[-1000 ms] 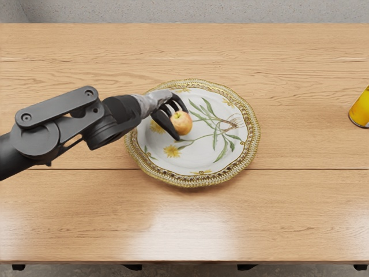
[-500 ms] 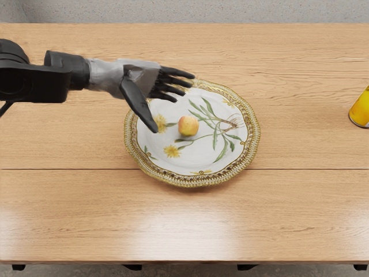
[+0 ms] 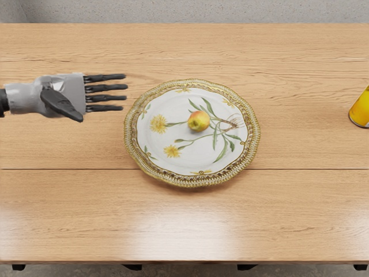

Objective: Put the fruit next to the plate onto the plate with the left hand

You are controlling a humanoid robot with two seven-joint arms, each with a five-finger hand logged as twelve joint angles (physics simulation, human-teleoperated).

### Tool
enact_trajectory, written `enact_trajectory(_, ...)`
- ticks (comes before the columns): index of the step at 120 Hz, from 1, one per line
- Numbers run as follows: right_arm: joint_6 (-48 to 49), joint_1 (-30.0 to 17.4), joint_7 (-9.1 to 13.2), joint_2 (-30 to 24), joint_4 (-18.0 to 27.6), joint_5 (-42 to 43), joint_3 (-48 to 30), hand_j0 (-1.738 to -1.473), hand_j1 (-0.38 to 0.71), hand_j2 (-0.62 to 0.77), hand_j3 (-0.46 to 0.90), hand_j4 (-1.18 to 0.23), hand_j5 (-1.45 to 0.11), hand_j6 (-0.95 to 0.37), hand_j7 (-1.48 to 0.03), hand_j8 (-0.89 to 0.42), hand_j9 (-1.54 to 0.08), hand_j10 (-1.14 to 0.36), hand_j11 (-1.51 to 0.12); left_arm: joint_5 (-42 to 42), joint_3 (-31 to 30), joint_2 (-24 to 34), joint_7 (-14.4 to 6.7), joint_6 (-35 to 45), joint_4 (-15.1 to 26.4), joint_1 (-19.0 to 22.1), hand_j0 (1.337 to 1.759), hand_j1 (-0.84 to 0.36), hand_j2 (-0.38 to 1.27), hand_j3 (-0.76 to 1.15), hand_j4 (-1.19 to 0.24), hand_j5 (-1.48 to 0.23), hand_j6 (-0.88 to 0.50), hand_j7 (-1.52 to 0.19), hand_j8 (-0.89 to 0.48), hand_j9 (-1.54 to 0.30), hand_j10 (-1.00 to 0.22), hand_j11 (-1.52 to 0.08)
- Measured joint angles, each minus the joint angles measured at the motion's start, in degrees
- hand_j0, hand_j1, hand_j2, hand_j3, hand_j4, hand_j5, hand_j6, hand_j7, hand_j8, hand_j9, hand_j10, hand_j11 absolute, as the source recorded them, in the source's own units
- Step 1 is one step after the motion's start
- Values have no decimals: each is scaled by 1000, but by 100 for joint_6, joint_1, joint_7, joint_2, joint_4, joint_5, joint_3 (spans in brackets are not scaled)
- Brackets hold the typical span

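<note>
At the left of the head view, we see the left hand over the table, its grey wrist running off the picture's left edge. The hand is open and holds nothing. Its four dark fingers lie straight and side by side, pointing to the right, and the thumb slants down below the palm. We cannot tell whether the hand touches the wood or hangs above it.

Just past the fingertips, with a strip of bare table between, lies the plate — round, white, with a gold lacy rim and painted yellow flowers on green stems. Its nearest edge faces the fingertips but does not touch them.

The fruit sits on the plate, well clear of the hand. It is small and round, yellow-green with a red blush, and it rests near the plate's middle, beyond the fingers and a little nearer to us than the line in which they point. It touches nothing but the plate.

Farthest from the hand, at the picture's right edge, we see part of a yellow object standing on the table — the frame cuts it off, so we cannot say what it is.
</note>
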State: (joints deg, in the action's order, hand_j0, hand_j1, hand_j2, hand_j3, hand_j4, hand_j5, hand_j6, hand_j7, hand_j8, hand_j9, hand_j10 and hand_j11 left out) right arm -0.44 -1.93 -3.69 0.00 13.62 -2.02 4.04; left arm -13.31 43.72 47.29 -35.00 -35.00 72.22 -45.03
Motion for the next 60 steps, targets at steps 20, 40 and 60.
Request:
enact_trajectory(20, 0, 0, 0, 0, 0, 0, 0, -1658, -335, -2, 0, -11, -15, -11, -15, -11, -15, -11, -15, -59, -4, 554, 0, -3, -29, 144, 1658, 340, 2, 0, -6, -10, -5, -10, -6, -10, -6, -10)
enact_trajectory(40, 0, 0, 0, 0, 0, 0, 0, -1658, -335, -2, 0, -11, -15, -11, -15, -11, -15, -11, -15, -65, -5, 968, 0, -5, -45, 266, 1658, 342, 2, 0, -4, -8, -3, -8, -4, -8, -4, -8)
enact_trajectory(60, 0, 0, 0, 0, 0, 0, 0, -1658, -335, -2, 0, -11, -15, -11, -15, -11, -15, -11, -15, -39, -6, 1011, 0, -5, -144, 268, 1658, 342, 1, 0, -3, -7, -3, -7, -3, -7, -4, -7)
